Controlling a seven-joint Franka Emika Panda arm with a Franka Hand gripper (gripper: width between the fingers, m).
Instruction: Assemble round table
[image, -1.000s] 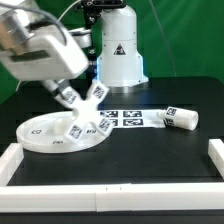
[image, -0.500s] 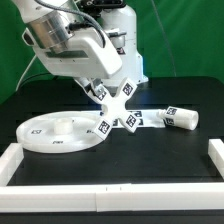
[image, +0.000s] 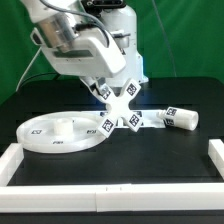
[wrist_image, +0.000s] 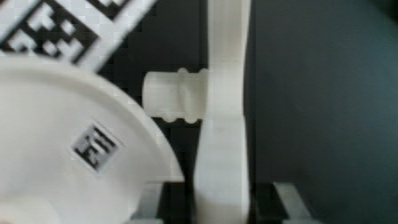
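Plainly, flat-armed piece (image: 118, 106) hangs on edge in hand (wrist_image: 217, 203).

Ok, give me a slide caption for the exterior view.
Gripper holding the flat-armed piece beside the round disc, with the short cylinder lying apart at the exterior view's right.

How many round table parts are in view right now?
3: the wide disc on the table at the exterior view's left, the short cylinder lying at its right, and the flat-armed piece between them in the gripper. No others show.
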